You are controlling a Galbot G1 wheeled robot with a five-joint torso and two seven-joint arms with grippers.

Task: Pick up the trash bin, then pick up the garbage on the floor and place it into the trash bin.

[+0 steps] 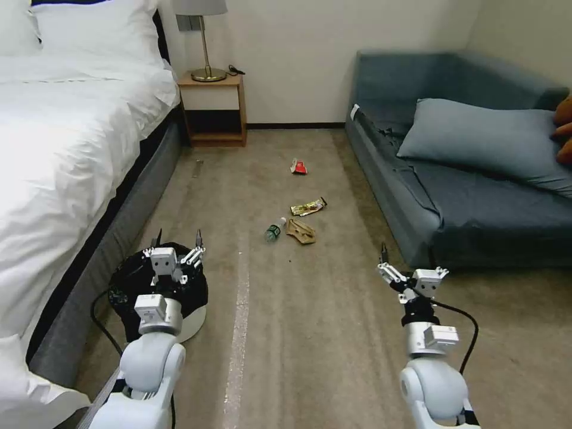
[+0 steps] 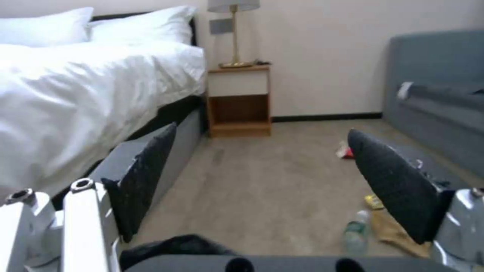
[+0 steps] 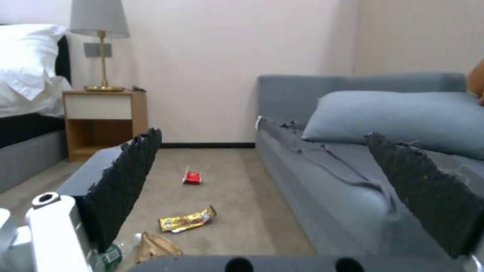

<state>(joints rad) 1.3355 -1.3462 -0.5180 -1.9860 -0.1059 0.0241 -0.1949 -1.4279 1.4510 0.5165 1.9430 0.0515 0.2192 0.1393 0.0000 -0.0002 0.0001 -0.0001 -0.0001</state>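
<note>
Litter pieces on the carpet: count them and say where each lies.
4, mid-floor between bed and sofa: red-and-white wrapper farthest, gold-brown snack wrapper nearer, then clear green-labelled bottle beside crumpled brown paper bag.

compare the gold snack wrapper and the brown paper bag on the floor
The gold snack wrapper is shiny, long and lies fairly flat; the brown paper bag is matte, crumpled and bunched up. The wrapper lies farther from the robot, the bag nearer, beside the clear bottle. Both rest on the carpet, untouched by either pincer.

Open carpet runs between bed and sofa, nightstand closing the far end.
</note>
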